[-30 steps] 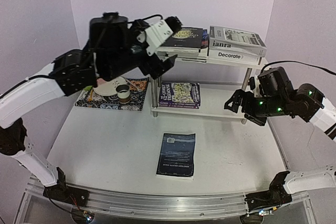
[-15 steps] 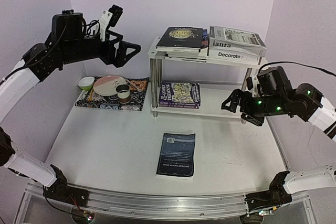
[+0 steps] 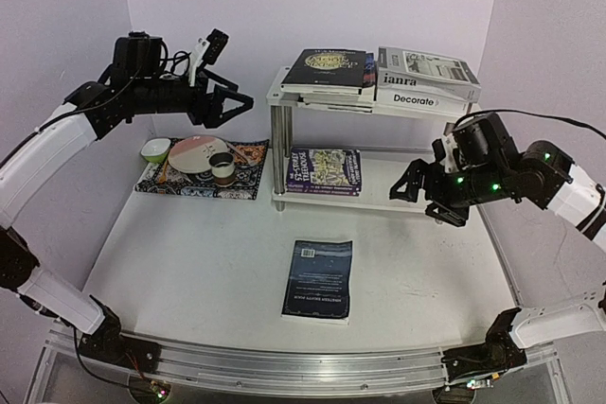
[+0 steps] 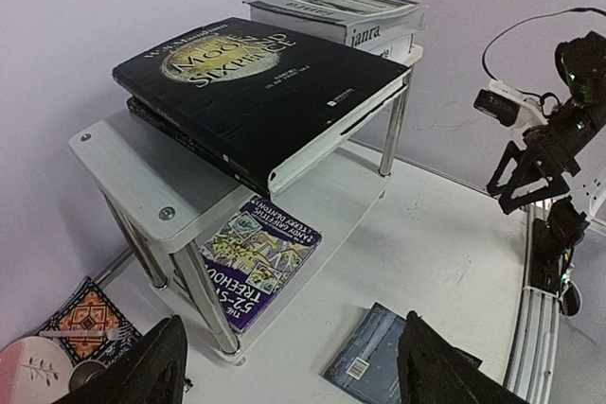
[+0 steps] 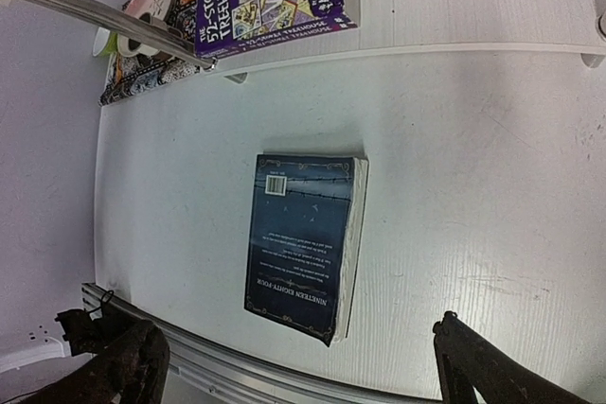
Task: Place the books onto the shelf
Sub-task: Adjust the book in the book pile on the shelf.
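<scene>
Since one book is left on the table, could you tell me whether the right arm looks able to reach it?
Probably yes: the book lies alone on bare table, nothing on it, and the open right gripper hangs above it to the right, nothing between.

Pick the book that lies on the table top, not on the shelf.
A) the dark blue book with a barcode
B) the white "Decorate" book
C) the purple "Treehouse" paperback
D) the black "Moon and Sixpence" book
A: the dark blue book lies flat on the table in front of the shelf, while the other three rest on its boards.
</scene>
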`<action>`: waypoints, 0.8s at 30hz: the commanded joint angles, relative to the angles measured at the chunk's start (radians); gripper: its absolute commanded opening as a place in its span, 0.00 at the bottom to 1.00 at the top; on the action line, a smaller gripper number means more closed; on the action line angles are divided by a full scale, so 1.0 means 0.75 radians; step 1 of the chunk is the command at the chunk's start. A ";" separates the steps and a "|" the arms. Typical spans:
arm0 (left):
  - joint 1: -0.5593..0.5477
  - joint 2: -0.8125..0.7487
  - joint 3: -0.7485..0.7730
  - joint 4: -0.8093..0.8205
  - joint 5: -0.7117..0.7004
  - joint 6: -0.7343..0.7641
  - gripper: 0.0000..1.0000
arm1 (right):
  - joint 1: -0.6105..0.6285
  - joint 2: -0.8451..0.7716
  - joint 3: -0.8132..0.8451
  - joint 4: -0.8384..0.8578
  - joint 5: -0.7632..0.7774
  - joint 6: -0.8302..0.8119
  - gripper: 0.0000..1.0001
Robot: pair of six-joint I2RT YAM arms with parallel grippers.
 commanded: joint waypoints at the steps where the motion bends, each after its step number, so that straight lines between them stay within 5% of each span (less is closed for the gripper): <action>1: 0.023 0.091 0.042 0.139 0.162 0.082 0.75 | -0.006 0.039 0.084 -0.066 -0.029 0.009 0.98; 7: 0.037 0.250 0.151 0.199 0.220 0.085 0.67 | -0.006 0.045 0.103 -0.095 -0.009 0.009 0.98; 24: 0.056 0.437 0.351 0.318 0.381 0.040 0.64 | -0.008 0.011 0.094 -0.152 0.072 0.024 0.98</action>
